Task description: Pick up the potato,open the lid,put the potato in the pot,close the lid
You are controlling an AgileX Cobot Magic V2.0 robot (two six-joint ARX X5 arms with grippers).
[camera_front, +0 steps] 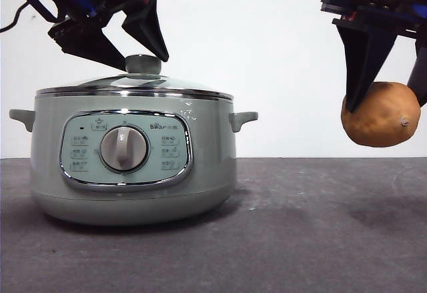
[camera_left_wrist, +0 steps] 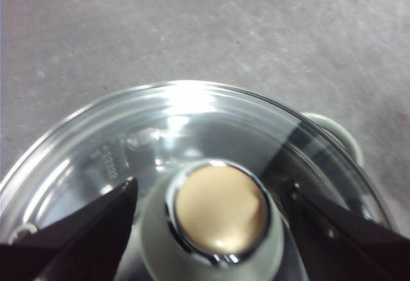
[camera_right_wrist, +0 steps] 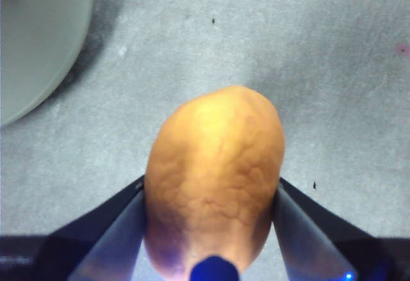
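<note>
Pale green pot (camera_front: 133, 166), glass lid (camera_front: 133, 86) seated; left gripper (camera_front: 141, 57) spread astride the knob. Potato (camera_front: 381, 115) held aloft, clamped by right gripper (camera_front: 387, 99), well apart from the pot.

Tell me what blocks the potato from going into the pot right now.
The lid does: it sits closed on the pot, covering the opening. The right claw holds the potato in the air off to the pot's side. The left claw is open around the lid's knob, not yet gripping it.
</note>
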